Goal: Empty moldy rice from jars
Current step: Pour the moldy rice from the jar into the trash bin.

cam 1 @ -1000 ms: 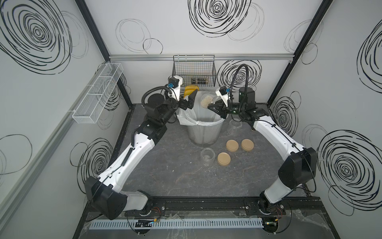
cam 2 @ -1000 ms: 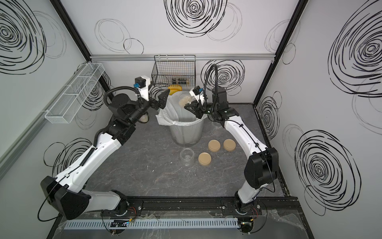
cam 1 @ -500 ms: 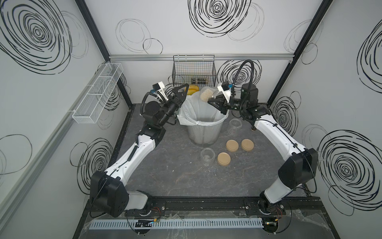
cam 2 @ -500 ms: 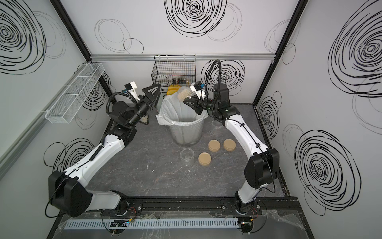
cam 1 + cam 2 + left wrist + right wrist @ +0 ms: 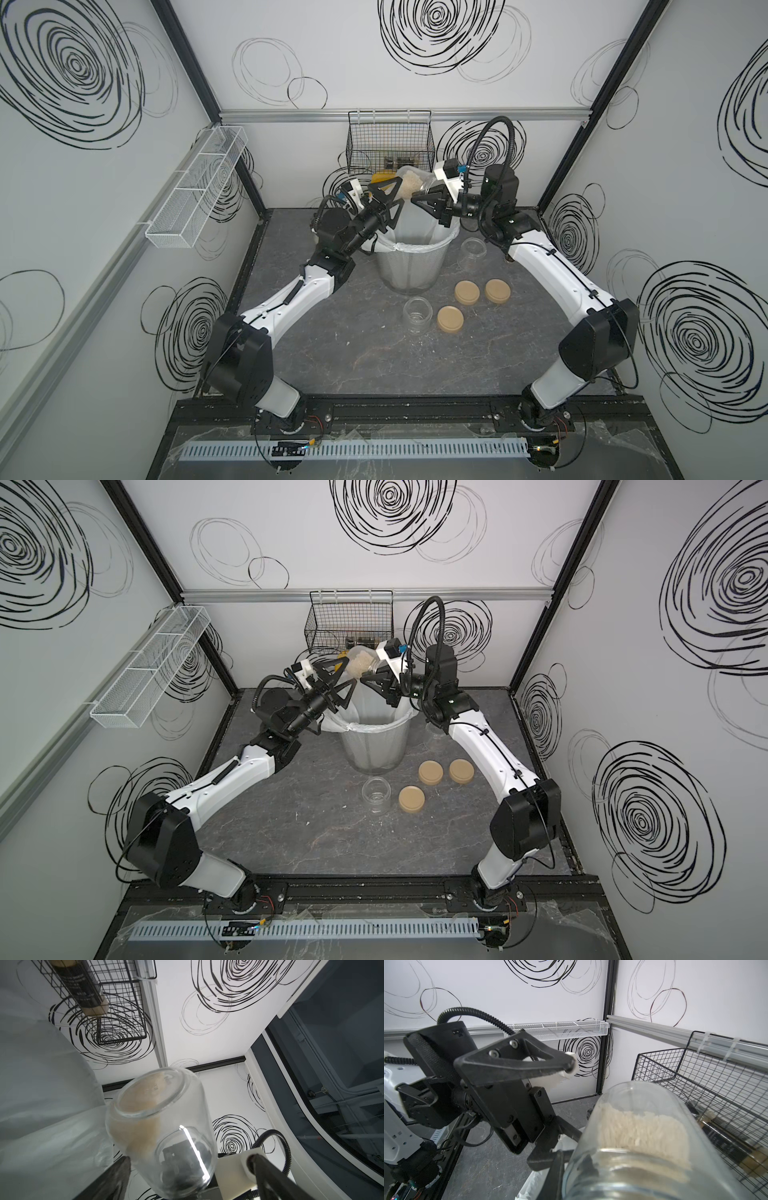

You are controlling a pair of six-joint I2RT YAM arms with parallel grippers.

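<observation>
Glass is partly hiding the right end effector (image 5: pixel 424 194), which is clenching one end of the held jar (image 5: pixel 411 183). The jar is tilting over the lined mesh bin (image 5: pixel 409 266), with the moldy rice (image 5: pixel 641 1132) lying inside it. The left end effector (image 5: pixel 397 192) is standing released beside the raised liner (image 5: pixel 411 220); contact is indiscernible. Two empty jars (image 5: pixel 417 314) (image 5: pixel 472 251) are standing lidless on the surface (image 5: pixel 353 353).

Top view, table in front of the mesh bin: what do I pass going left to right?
Left to right: empty jar → front tan lid → second tan lid → third tan lid.
</observation>
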